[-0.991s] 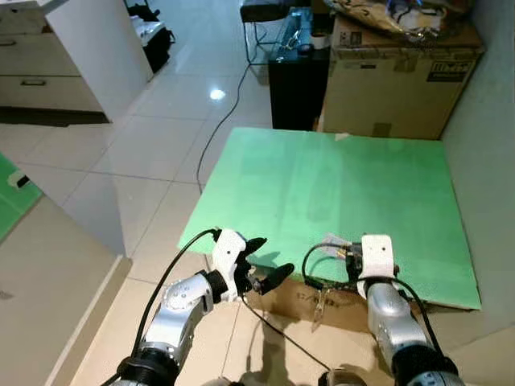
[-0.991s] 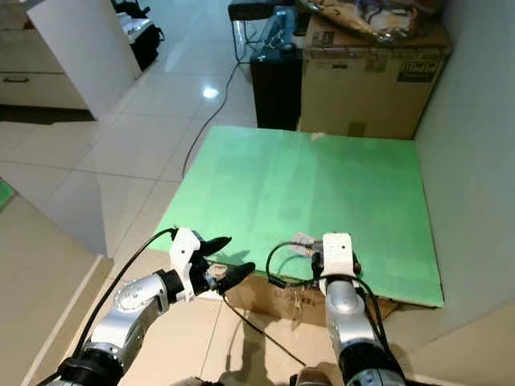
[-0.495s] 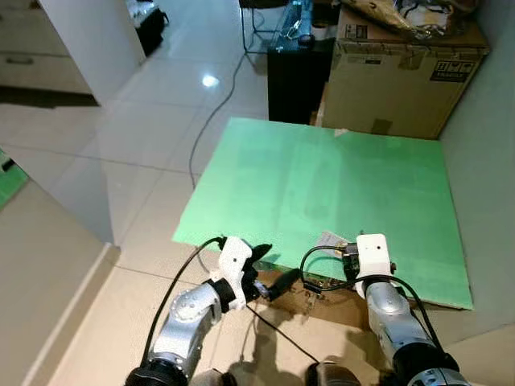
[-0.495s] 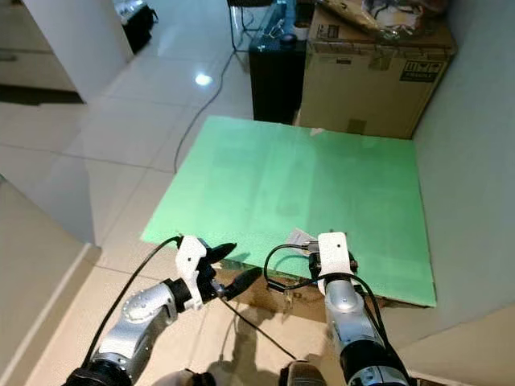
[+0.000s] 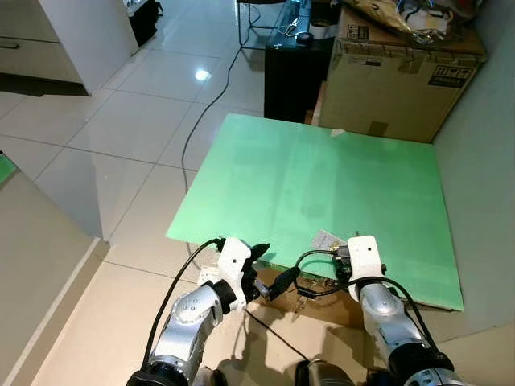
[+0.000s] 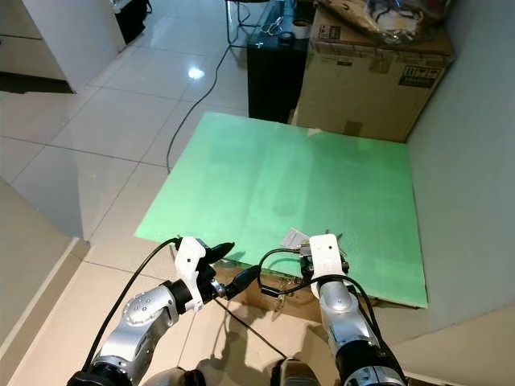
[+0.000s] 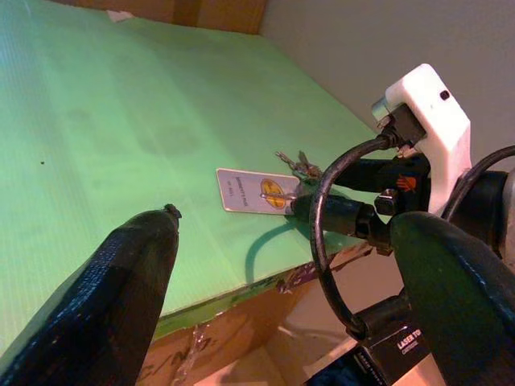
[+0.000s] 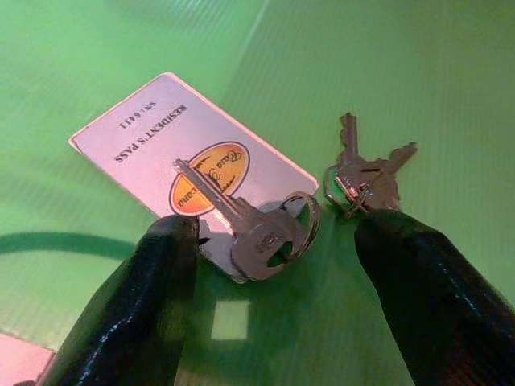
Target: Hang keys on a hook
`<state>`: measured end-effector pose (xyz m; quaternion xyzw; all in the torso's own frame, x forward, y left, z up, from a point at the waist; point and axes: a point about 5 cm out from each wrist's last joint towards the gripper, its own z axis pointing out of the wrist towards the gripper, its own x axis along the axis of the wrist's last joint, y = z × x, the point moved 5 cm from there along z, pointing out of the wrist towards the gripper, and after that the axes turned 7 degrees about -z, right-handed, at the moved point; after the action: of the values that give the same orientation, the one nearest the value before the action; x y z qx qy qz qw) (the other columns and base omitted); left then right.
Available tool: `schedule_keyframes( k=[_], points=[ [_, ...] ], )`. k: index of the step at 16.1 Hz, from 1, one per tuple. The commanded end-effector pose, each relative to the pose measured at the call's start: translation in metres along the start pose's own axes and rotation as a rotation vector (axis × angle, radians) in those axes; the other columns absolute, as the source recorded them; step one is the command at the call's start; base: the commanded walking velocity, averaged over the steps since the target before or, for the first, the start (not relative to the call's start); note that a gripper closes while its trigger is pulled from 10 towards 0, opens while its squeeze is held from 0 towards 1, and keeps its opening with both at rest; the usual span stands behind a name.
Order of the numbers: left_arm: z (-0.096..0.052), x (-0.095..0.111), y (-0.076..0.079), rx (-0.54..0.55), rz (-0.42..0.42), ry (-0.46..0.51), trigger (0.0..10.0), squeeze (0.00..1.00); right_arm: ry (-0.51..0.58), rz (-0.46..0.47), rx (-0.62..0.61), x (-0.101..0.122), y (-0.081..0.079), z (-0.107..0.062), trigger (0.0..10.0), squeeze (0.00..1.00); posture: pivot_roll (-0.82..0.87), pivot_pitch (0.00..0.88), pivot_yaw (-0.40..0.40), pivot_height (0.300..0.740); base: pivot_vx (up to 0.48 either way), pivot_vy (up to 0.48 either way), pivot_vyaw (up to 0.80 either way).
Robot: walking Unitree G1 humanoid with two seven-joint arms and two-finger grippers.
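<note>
Right wrist view has the clearest look at the keys (image 8: 278,229): a small bunch on a ring, one key lying across a white resident's pass card (image 8: 173,161), two more fanned out just beside it, all flat on the green board (image 5: 322,185) close to its near edge. The right hand (image 8: 273,273) sits right over them with its fingers (image 8: 133,314) spread apart, one on each side of the ring, nothing gripped yet. From the head camera the board looks like it's resting on a cardboard box (image 5: 322,293) on the floor, so not much of a bench. The left hand (image 5: 269,273) hangs just off the near edge, a bit to the left of the keys, fingers also apart and empty. I'd say we're at the pick-up step, so hanging is a long way off, and I can't spot a hook anywhere. To do this well I'd go straight down and close on the ring or the big key's head rather than the card, since flat keys tend to skid on a smooth sheet. A black cable (image 7: 326,209) loops near the right wrist, so watch that it doesn't snag.
</note>
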<state>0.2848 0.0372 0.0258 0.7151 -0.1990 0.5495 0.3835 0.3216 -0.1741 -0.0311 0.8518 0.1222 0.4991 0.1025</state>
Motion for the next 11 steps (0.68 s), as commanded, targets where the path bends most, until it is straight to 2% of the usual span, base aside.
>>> schedule_keyframes(
  k=[1,6,9,11],
  points=[
    [-0.002,0.000,0.000,0.007,0.018,0.002,10.0,0.00,-0.019,0.010,0.012,-0.002,-0.003,0.001,10.0,0.00,-0.14,0.125,0.018,0.740,0.000,0.000,0.00],
    [-0.004,0.002,-0.004,0.005,0.033,-0.006,10.0,0.00,-0.001,0.022,0.010,0.003,-0.006,0.002,10.0,0.00,-0.14,0.120,0.040,0.740,0.000,0.000,0.00],
    [-0.003,0.002,-0.003,-0.004,0.039,-0.012,10.0,0.00,-0.038,0.077,0.023,-0.005,-0.012,0.002,10.0,0.00,-0.14,0.123,0.051,0.740,0.000,0.000,0.00],
    [-0.003,0.003,-0.003,-0.008,0.041,-0.014,10.0,0.00,-0.072,0.104,0.016,-0.011,-0.009,0.003,10.0,0.00,-0.13,0.125,0.058,0.740,0.000,0.000,0.00]
  ],
)
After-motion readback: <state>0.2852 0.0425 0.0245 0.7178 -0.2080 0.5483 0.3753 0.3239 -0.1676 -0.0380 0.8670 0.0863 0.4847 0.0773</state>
